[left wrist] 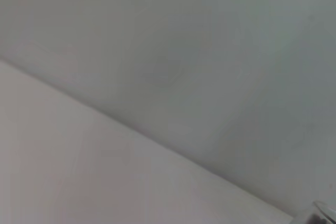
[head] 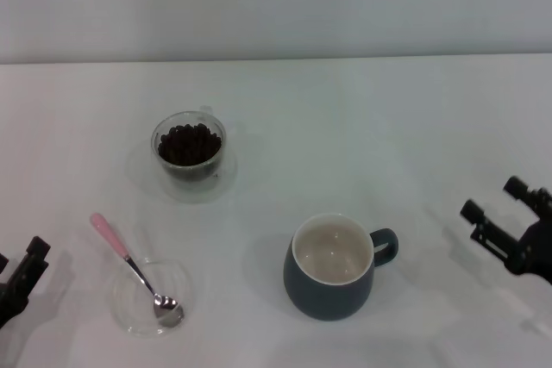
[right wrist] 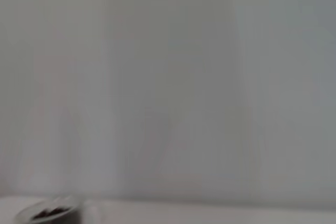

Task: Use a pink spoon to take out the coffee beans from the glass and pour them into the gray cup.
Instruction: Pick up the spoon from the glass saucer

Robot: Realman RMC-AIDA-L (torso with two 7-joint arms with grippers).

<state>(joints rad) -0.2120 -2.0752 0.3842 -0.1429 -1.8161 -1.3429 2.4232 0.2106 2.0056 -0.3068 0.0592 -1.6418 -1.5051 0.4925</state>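
The glass (head: 191,164) stands at the back left of the white table, filled with coffee beans (head: 189,144). It also shows at the edge of the right wrist view (right wrist: 23,215), with the beans (right wrist: 50,213) visible. The pink spoon (head: 110,236) lies with its metal bowl in a shallow clear dish, its handle pointing to the back left. The gray cup (head: 329,290) stands upright and empty in front of the middle, handle to the right. My left gripper (head: 19,258) is open at the front left edge, apart from the spoon. My right gripper (head: 493,198) is open at the far right, apart from the cup.
The shallow clear dish (head: 129,316) sits at the front left under the spoon's bowl. A clear rim (left wrist: 323,212) shows in a corner of the left wrist view; I cannot tell which vessel it is. A pale wall stands behind the table.
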